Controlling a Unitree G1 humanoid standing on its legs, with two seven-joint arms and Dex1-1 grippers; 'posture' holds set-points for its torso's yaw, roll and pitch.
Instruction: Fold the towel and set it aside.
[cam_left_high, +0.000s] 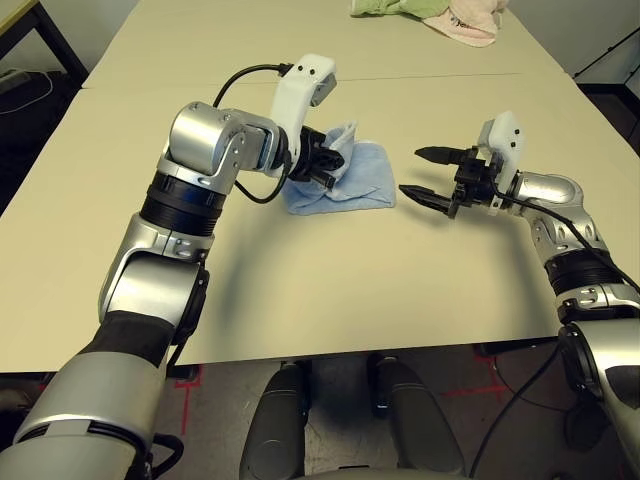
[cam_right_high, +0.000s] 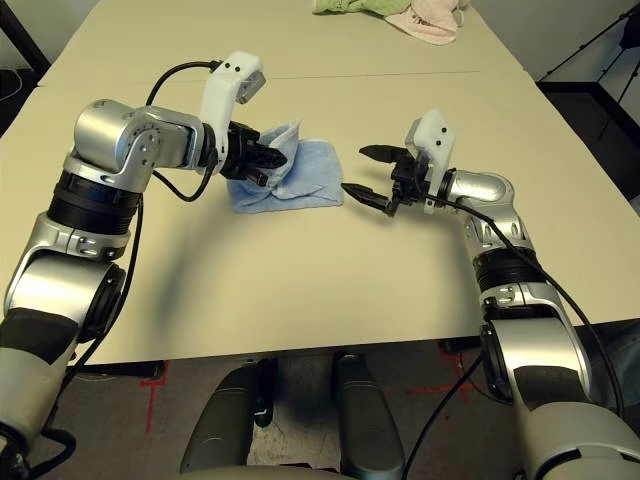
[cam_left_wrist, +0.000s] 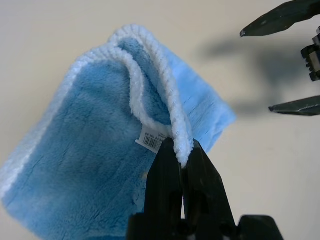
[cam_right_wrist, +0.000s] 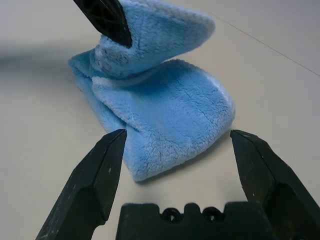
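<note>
Left wrist view: the white-stitched edging of the towel (cam_left_wrist: 115, 150) is seen pinched between the clenched fingers (cam_left_wrist: 165, 180) of the left gripper (cam_left_wrist: 182, 165); a small barcode label (cam_left_wrist: 151, 140) is sewn just beside the pinch.
Towel position: centre of the left eye view, on the pale surface (cam_left_high: 330, 280); the lower layer lies flat, one corner is lifted and curled over it.
Left gripper: closed on the towel's edge, held just above the flat layer.
Right gripper (cam_left_high: 432, 172): right of centre in the left eye view, fingers spread wide, nothing held; it is aimed at the towel's rounded near end but is kept apart from it.
Background: a green cloth (cam_left_high: 385, 7) and a pink cloth (cam_left_high: 468, 22) are noted at the top edge, well apart from the work.
Step in hand: judged to be the fold itself, with the lifted corner being carried across the cloth.
Next move: the raised edge would need to be laid down square on the opposite edge before release; the folded towel is not yet set aside.
Risk: the curled corner could bunch if dropped short.
</note>
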